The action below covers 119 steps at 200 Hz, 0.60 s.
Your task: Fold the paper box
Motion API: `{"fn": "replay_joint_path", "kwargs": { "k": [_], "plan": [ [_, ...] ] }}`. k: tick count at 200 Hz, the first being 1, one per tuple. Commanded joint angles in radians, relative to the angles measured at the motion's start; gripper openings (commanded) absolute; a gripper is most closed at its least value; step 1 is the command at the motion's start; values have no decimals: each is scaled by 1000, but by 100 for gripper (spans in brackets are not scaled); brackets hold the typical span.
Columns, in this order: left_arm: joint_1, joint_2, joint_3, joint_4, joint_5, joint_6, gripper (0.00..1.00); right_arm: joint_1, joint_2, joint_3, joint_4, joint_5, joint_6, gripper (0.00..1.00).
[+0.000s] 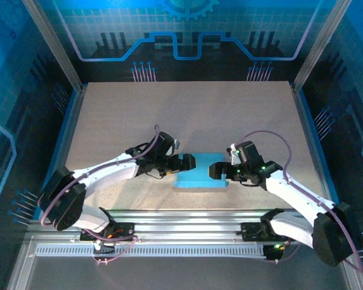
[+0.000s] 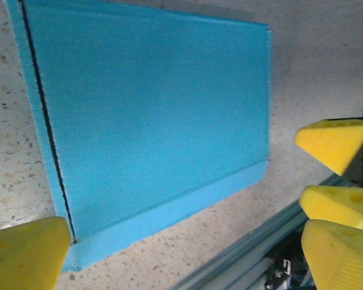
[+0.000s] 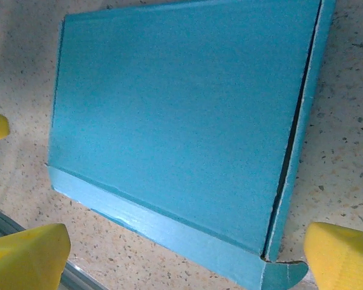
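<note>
Top view: the paper box lies flat and closed on the table, near the front rail, between the two arms. The left gripper and right gripper face each other over its left and right sides. Both have their jaws spread wide, with nothing held (contact with the lid cannot be judged from above). The left wrist view adds a dark slit along one side flap, with the yellow pads off the box's corners. The right wrist view gives a rounded tab poking out at one corner, a detail too fine for the top view.
</note>
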Motion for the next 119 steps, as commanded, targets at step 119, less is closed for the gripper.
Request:
{"fn": "replay_joint_path", "kwargs": {
  "k": [119],
  "plan": [
    [-5,110,56,1,-19,46,99,2,119,-19,111,-22,-34,100]
  ]
}}
